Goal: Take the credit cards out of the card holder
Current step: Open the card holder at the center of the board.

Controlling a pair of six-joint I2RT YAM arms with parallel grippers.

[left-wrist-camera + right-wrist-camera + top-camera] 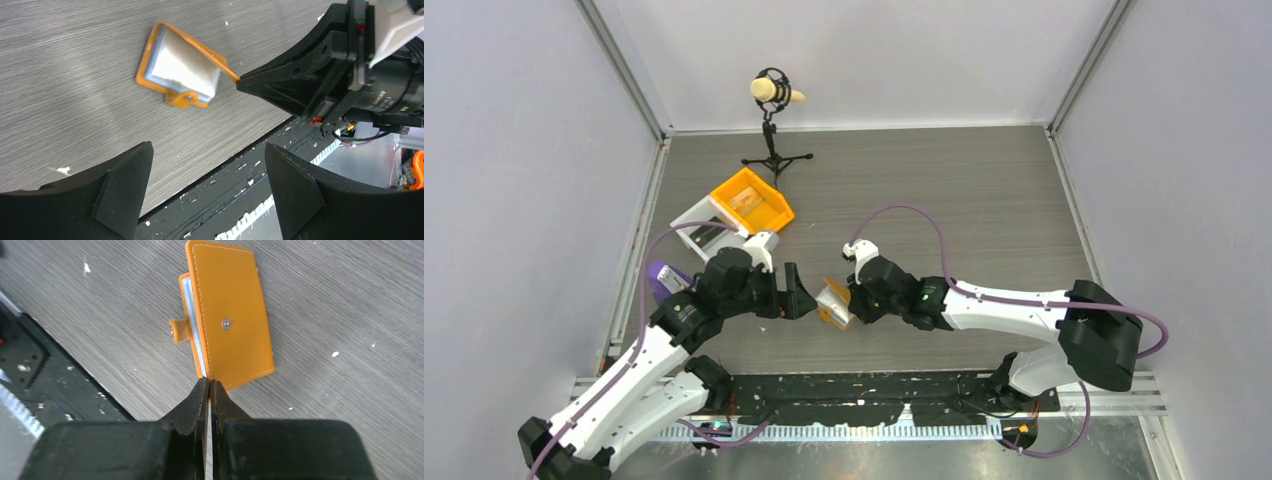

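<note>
Jaws first: the right gripper [209, 382] is clamped shut on the bottom corner of the card holder [232, 315], its black wedge fingers pressed almost flat together with only that thin edge between them. My guess is it's pinning the holder so the other arm can get at the pockets. From above, the holder looks lifted and tilted rather than lying flat, though I wouldn't swear to it.

The left gripper [208, 150] faces it from close by, jaws spread wide with nothing in them, and it looks lined up to reach in.

The holder itself is smooth orange leather-look stuff with pale stitching round the rim, a small metal snap stud [226, 324] on the cover and a strap tab [178, 330] hanging loose, so it's unfastened. The left wrist view shows a pale blue-grey panel inside. No credit cards are visible, so presumably they're tucked in the pockets.

Underneath is a grey wood-grain table [325, 300] with white flecks.
</note>
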